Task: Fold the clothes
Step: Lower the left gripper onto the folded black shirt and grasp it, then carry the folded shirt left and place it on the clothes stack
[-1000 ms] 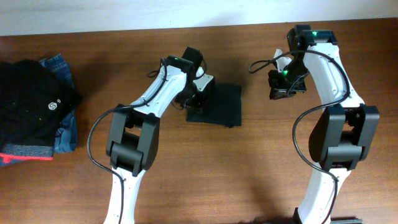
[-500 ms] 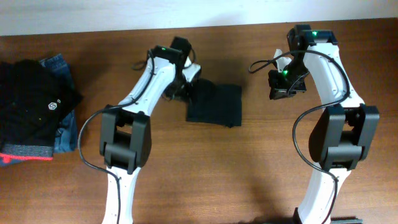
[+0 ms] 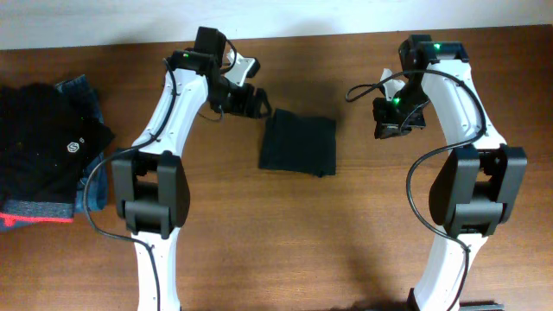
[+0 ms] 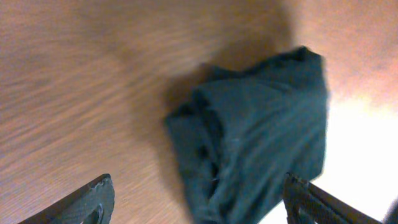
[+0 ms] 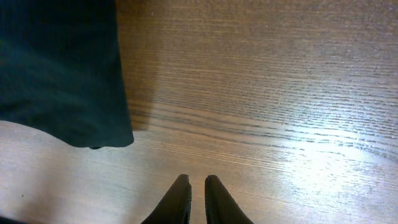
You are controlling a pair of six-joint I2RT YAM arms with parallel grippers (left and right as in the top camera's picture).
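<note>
On the table [image 3: 346,233], the folded T-shirt [image 3: 299,144] lies nearly square, slightly skewed.

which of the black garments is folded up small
The black T-shirt lying alone in the middle; the emblem garment sits spread on the jeans at the left.

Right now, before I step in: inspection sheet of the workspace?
Surface: brown wooden table, some glare.
Job's things: black T-shirt folded into a small rectangle, mid-table, touched by neither pincer.
Clutter: black garment with round emblem piled over blue jeans, left edge.
Grippers: left pincer open, off the T-shirt's far-left corner; right pincer shut, empty.
Cables: black cable loops beside the right pincer.
Surroundings: pale wall beyond the far edge.
</note>
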